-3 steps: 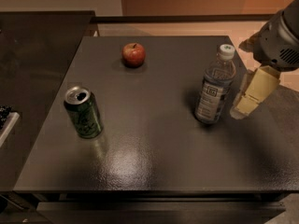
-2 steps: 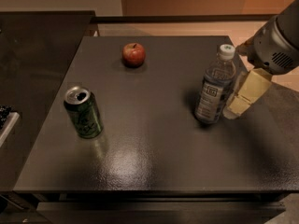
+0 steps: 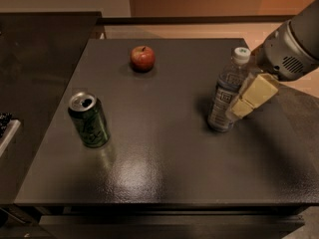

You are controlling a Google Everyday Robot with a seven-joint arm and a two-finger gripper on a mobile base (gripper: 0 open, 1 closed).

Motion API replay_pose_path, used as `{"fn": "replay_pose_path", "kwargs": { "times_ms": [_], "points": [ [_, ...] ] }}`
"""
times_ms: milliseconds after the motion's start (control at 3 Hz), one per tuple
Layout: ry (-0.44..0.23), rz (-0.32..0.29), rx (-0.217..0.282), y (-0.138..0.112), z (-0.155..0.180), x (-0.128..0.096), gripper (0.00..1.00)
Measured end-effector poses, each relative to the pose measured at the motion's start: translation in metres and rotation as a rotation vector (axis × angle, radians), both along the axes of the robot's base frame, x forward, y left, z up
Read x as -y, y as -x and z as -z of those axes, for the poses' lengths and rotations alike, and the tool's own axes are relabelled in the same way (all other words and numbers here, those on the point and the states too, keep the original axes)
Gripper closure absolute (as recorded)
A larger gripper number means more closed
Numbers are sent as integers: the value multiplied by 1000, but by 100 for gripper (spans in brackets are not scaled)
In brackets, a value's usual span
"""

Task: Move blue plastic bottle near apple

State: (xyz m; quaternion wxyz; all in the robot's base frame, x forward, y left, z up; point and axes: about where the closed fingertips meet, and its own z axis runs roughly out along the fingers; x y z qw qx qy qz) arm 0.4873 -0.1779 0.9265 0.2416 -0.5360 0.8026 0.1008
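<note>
The claw (image 3: 247,99) hangs low at the right side of the bench (image 3: 159,148), pressed up against the blue plastic bottle (image 3: 225,99). Whether it is spread around the bottle or closed beside it, I cannot tell (its cream parts overlap the bottle's right edge in this view).

The bottle stands upright immediately to the claw's left, white cap on top, label around its middle. It looks thin-walled and springy, so a hard squeeze would probably dent it, and the smooth plastic may slip. Being tall and narrow, it would likely tip if pushed near the cap. The best hold seems to be across the labelled body, at about the height where the claw now sits.

Well away from the claw, to its left and further back, lies the apple (image 3: 142,58). Further left and nearer the front stands a green can (image 3: 88,119), clear of the likely path.
</note>
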Motion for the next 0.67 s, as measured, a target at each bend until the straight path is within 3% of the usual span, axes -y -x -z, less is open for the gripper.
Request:
{"fn": "replay_pose_path", "kwargs": {
  "times_ms": [667],
  "points": [
    [-87,-3,-5,2,-16,-10,65]
  ]
}}
